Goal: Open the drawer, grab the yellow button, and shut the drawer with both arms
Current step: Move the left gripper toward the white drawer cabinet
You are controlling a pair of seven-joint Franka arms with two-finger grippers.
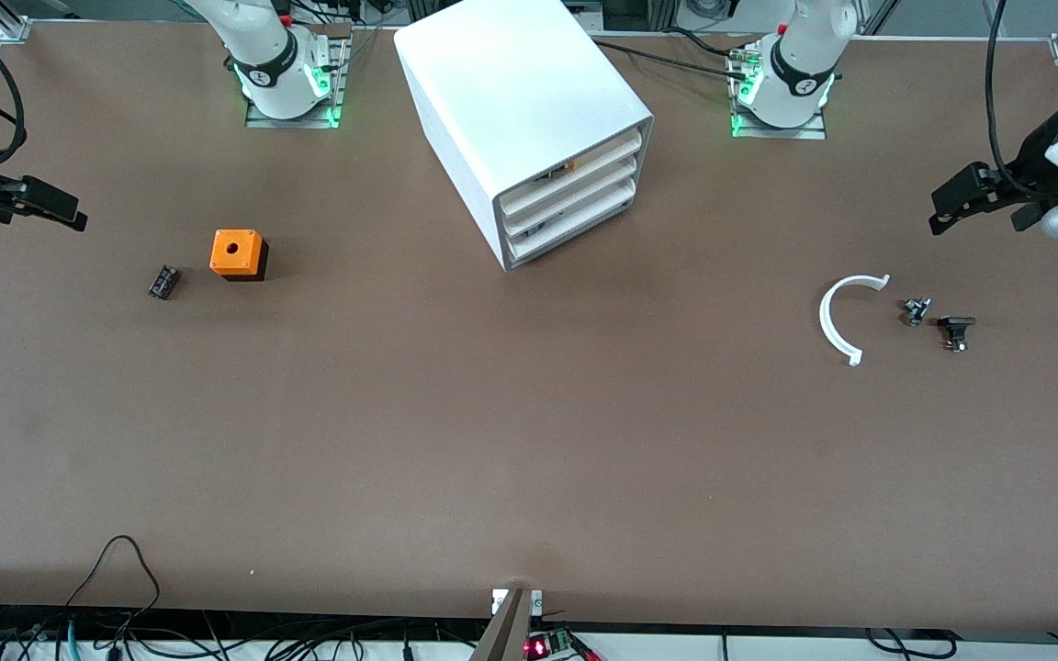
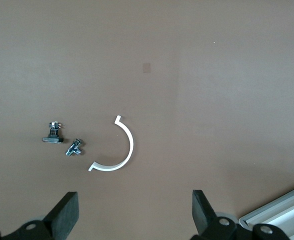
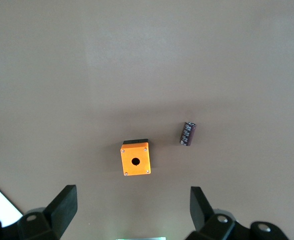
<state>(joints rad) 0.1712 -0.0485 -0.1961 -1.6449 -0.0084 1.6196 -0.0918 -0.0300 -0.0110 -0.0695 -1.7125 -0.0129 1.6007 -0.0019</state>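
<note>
Both tools hang wide open and empty, the left tool and right tool over bare table.

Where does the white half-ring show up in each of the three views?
Front view: white half-ring on the table toward the left arm's end.
Left wrist view: half-ring near centre, over the open left gripper.
Right wrist view: not in it.
Shared landmark: small metal fitting beside it.
</note>
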